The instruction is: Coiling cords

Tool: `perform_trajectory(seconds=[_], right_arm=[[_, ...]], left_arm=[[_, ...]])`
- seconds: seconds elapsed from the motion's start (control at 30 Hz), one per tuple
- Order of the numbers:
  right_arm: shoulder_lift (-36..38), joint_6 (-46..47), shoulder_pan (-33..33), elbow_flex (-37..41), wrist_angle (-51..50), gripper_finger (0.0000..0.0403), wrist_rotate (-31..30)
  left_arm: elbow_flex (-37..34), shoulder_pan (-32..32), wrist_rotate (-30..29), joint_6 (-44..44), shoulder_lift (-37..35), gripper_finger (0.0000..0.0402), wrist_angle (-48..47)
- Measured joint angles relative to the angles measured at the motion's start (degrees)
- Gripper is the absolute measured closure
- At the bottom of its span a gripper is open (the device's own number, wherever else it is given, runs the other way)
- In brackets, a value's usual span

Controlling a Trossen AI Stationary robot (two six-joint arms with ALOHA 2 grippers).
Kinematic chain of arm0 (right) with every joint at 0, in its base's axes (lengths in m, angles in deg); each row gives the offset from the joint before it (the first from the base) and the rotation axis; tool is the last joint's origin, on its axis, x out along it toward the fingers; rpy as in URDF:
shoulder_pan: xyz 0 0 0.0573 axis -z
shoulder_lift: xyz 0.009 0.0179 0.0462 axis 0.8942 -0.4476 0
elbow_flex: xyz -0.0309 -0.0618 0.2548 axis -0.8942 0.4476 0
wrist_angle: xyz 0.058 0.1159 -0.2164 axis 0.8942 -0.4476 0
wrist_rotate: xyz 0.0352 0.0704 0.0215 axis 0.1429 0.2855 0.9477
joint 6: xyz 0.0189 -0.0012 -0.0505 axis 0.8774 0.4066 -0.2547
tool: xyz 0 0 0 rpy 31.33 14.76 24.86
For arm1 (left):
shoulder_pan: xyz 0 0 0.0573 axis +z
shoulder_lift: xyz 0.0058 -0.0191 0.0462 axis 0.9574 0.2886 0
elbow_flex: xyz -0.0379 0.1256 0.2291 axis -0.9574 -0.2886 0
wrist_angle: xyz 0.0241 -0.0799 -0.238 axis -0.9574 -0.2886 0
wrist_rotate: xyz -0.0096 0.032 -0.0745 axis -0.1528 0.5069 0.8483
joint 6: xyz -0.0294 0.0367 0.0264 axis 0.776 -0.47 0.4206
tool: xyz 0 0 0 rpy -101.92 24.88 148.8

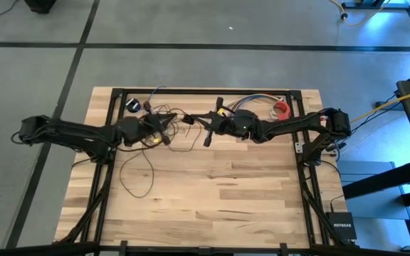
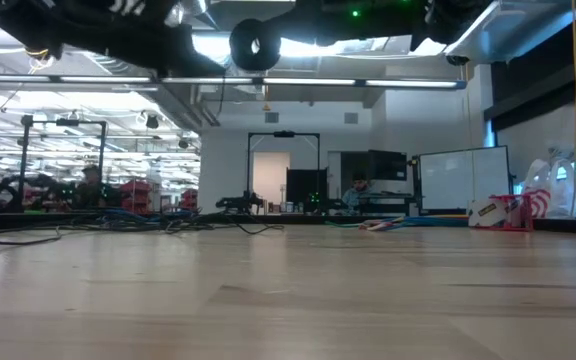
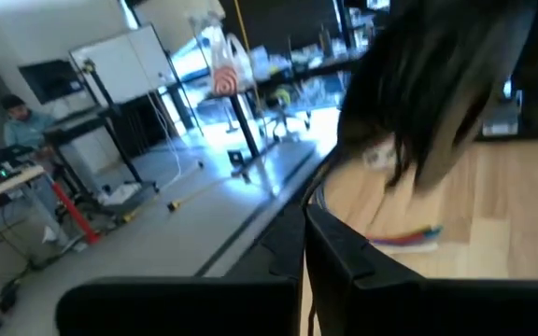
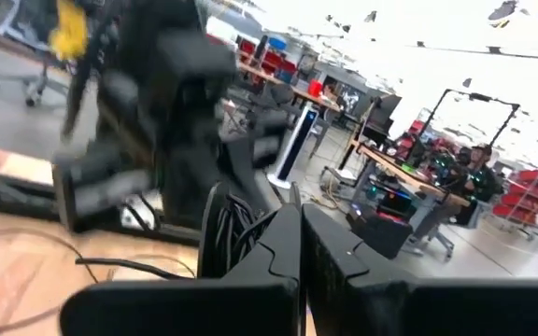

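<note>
The cords are one thin dark wire. Its slack loops lie on the wooden table (image 1: pixel 212 206) at the left (image 1: pixel 137 171), and a strand (image 1: pixel 180 119) runs between my two grippers. Its black round puck (image 1: pixel 134 105) rests near the far left corner. My left gripper (image 1: pixel 164 136) and right gripper (image 1: pixel 206 128) hover level and face each other over the far middle of the table, both shut on the wire. In the left wrist view the right arm (image 3: pixel 437 93) is a dark blur close ahead. My left gripper (image 3: pixel 303 280) pinches a single thin strand (image 3: pixel 314 201) between its two shut fingers, coming level from the table's left. The strand rises out of the slit between the fingers and is clear of the table there. My right gripper (image 4: pixel 300 252) pinches a small bunch of dark loops (image 4: pixel 227 229) between its shut fingers, coming level from the table's right. The loops stand out beside one finger, lifted off the table. The fingers hide exactly where they meet the wire.
A short bundle of multicoloured wires (image 1: pixel 251 99) and a red-and-white roll (image 1: pixel 282 108) lie at the far right. A thick yellow cable (image 1: pixel 383 107) runs off the table at the right. The near half of the table is bare wood.
</note>
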Motion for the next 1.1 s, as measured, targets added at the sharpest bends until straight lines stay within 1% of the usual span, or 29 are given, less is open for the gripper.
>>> perform_trajectory(seconds=[0.1,0.27,0.47,0.6,0.67,0.77,0.83,0.93,1.0,1.1], right_arm=[[0.00,-0.89,0.04,0.00,-1.39,0.0397,-0.73],[-0.01,-3.10,0.21,0.02,-3.39,0.0397,-3.90],[-0.85,-3.21,0.28,0.02,-3.58,0.0397,-4.38],[-0.81,-3.23,0.24,0.07,-3.35,0.0397,-4.88],[-0.81,-3.25,0.22,0.07,-3.27,0.0397,-5.25],[-0.81,-3.23,0.26,0.07,-3.03,0.0397,-5.27],[-0.81,-3.23,0.60,0.07,-3.01,0.0396,-5.27],[-0.81,-3.23,0.60,0.07,-3.05,0.0396,-5.34],[-0.81,-3.23,0.61,0.07,-3.05,0.0396,-5.45],[-0.81,-3.23,0.59,0.07,-3.34,0.0396,-5.47]], left_arm=[[0.00,-0.02,0.15,-0.49,-3.43,0.0398,-0.23],[0.00,-0.37,0.73,0.02,-7.23,0.0400,-1.24],[0.00,-0.61,6.87,2.88,-7.18,0.0400,-1.11],[0.00,-0.70,7.32,5.06,-7.13,0.0392,-6.39],[0.00,-0.58,8.91,6.93,-6.92,0.0385,-8.90],[0.00,-0.26,12.76,11.92,-5.20,0.0360,-11.13],[0.00,-0.28,15.40,13.39,-2.80,0.0337,-11.72],[0.00,-0.75,16.28,15.75,1.93,0.0297,-11.39],[0.00,-0.79,16.31,17.74,5.77,0.0275,-9.26],[-0.02,-0.76,16.28,20.43,11.80,0.0253,-3.27]])
